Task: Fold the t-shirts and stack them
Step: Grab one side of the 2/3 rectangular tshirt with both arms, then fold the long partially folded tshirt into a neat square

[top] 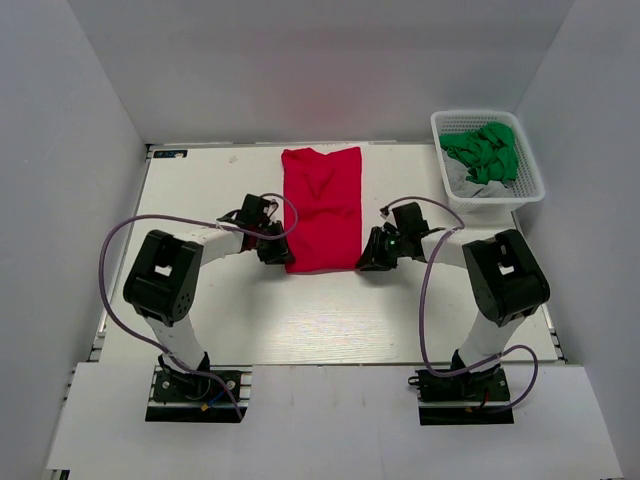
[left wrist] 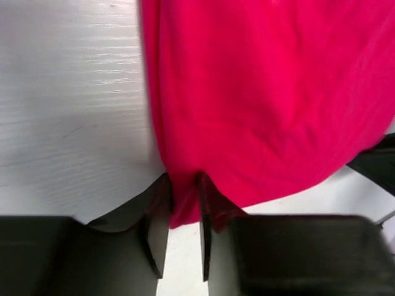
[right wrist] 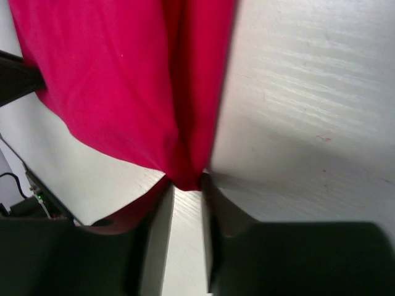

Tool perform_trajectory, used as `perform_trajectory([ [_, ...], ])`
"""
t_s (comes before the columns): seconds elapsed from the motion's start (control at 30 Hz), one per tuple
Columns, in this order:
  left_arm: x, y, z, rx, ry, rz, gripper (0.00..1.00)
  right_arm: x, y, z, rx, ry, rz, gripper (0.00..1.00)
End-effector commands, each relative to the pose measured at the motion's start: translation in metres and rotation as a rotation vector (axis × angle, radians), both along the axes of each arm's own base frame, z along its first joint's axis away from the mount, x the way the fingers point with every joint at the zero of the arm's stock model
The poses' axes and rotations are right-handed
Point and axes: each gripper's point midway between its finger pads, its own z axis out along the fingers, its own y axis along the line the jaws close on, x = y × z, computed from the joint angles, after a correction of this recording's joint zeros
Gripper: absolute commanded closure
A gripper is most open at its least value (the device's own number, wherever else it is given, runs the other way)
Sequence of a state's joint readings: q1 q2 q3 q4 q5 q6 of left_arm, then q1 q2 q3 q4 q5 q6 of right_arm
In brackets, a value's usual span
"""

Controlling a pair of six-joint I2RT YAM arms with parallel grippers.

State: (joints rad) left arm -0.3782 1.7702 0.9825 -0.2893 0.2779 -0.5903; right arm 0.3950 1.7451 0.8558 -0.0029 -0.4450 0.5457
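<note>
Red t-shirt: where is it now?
In the top view the red t-shirt lies centrally, left of the white basket, its near corners at the left gripper and right gripper.

The black-and-white jointed left arm (top: 212, 241) and right arm (top: 447, 246) bend inward, wrists low. The 2 sets, left jaws and right jaws, each pinch a near corner of the bright red fabric t-shirt (top: 322, 205).

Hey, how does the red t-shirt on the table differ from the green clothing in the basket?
The red t-shirt lies in a long flat strip on the table; the green clothing sits crumpled in the white basket. The red t-shirt is pinched at its near corners by the left pincer and the right pincer; the green clothing is untouched. Both are soft fabric.
</note>
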Motion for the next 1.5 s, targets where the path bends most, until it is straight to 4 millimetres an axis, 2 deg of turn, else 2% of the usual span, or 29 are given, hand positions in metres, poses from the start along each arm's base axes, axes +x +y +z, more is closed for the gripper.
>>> perform_trajectory([
  [0.0, -0.024, 0.005, -0.032, 0.05, 0.089, -0.017, 0.67, -0.006, 0.0, -0.011, -0.004, 0.022, 0.007, 0.72],
  [0.07, -0.019, 0.003, -0.033, 0.044, 0.073, -0.017, 0.68, -0.004, 0.0, -0.014, -0.008, 0.022, 0.007, 0.75],
  [0.1, -0.019, 0.001, -0.035, 0.039, 0.082, -0.021, 0.75, 0.0, 0.002, -0.012, -0.005, 0.012, 0.008, 0.79],
  [0.17, -0.016, -0.001, -0.037, 0.036, 0.087, -0.013, 0.81, 0.003, 0.002, -0.016, -0.012, 0.01, 0.003, 0.79],
  [0.23, -0.014, 0.0, -0.038, 0.049, 0.092, -0.008, 0.96, 0.008, 0.002, -0.019, -0.024, 0.0, 0.004, 0.85],
  [0.27, -0.01, 0.0, -0.036, 0.053, 0.081, -0.004, 1.0, 0.01, 0.001, -0.018, -0.026, -0.002, -0.002, 0.93],
  [0.3, -0.013, 0.003, -0.038, 0.066, 0.092, 0.0, 1.0, 0.013, 0.001, -0.017, -0.029, -0.012, -0.001, 1.0],
  [0.43, -0.017, 0.003, -0.028, 0.057, 0.091, -0.004, 1.0, 0.006, 0.001, -0.014, -0.022, -0.022, 0.028, 1.0],
  [0.47, -0.021, 0.005, -0.02, 0.053, 0.082, -0.004, 1.0, 0.005, 0.002, 0.0, -0.007, -0.047, 0.032, 1.0],
  [0.53, -0.032, 0.012, -0.013, 0.071, 0.09, 0.003, 1.0, -0.014, -0.002, -0.002, -0.009, -0.019, 0.048, 1.0],
  [0.57, -0.042, 0.012, -0.012, 0.078, 0.103, -0.009, 1.0, -0.024, -0.007, 0.007, -0.006, -0.017, 0.035, 1.0],
  [0.6, -0.051, 0.016, -0.002, 0.08, 0.109, -0.009, 1.0, -0.035, -0.007, 0.008, 0.004, 0.008, 0.047, 1.0],
  [0.7, -0.083, 0.01, 0.009, 0.038, 0.147, -0.055, 1.0, -0.075, -0.005, 0.019, 0.042, 0.053, 0.115, 1.0],
  [0.73, -0.097, 0.01, 0.016, 0.022, 0.151, -0.062, 1.0, -0.088, -0.002, 0.031, 0.086, 0.066, 0.146, 1.0],
  [0.8, -0.112, 0.008, 0.025, -0.005, 0.16, -0.076, 1.0, -0.113, -0.006, 0.032, 0.098, 0.111, 0.16, 1.0],
  [0.83, -0.126, 0.008, 0.033, -0.022, 0.167, -0.096, 1.0, -0.124, -0.007, 0.037, 0.113, 0.127, 0.176, 1.0],
  [0.87, -0.131, 0.007, 0.041, -0.041, 0.17, -0.107, 1.0, -0.13, -0.007, 0.041, 0.119, 0.125, 0.191, 1.0],
  [0.9, -0.143, 0.005, 0.046, -0.061, 0.188, -0.129, 1.0, -0.14, -0.01, 0.053, 0.136, 0.111, 0.203, 1.0],
  [0.93, -0.153, 0.01, 0.052, -0.05, 0.213, -0.127, 1.0, -0.146, -0.01, 0.058, 0.147, 0.115, 0.218, 1.0],
  [0.97, -0.157, 0.01, 0.068, -0.065, 0.178, -0.139, 1.0, -0.159, -0.014, 0.06, 0.143, 0.147, 0.239, 1.0],
  [1.0, -0.16, 0.012, 0.077, -0.07, 0.166, -0.14, 1.0, -0.16, -0.013, 0.078, 0.168, 0.087, 0.254, 1.0],
  [1.07, -0.162, 0.016, 0.099, -0.069, 0.113, -0.15, 1.0, -0.161, -0.019, 0.086, 0.14, 0.066, 0.236, 1.0],
  [1.1, -0.16, 0.018, 0.108, -0.066, 0.083, -0.143, 1.0, -0.158, -0.021, 0.093, 0.133, 0.029, 0.228, 1.0],
  [1.13, -0.156, 0.017, 0.125, -0.082, 0.028, -0.141, 1.0, -0.152, -0.021, 0.106, 0.142, -0.033, 0.222, 1.0],
  [1.17, -0.155, 0.017, 0.129, -0.084, 0.023, -0.141, 1.0, -0.147, -0.024, 0.109, 0.12, -0.059, 0.204, 1.0],
  [1.2, -0.15, 0.014, 0.142, -0.101, -0.014, -0.143, 1.0, -0.141, -0.022, 0.121, 0.13, -0.086, 0.196, 1.0],
  [1.3, -0.143, 0.01, 0.152, -0.114, -0.044, -0.144, 1.0, -0.128, -0.018, 0.136, 0.14, -0.129, 0.168, 1.0],
  [1.43, -0.117, 0.013, 0.167, -0.097, -0.119, -0.093, 1.0, -0.105, -0.017, 0.149, 0.11, -0.169, 0.118, 1.0],
  [1.47, -0.105, 0.02, 0.164, -0.051, -0.141, -0.038, 1.0, -0.098, -0.017, 0.15, 0.104, -0.167, 0.094, 1.0],
])
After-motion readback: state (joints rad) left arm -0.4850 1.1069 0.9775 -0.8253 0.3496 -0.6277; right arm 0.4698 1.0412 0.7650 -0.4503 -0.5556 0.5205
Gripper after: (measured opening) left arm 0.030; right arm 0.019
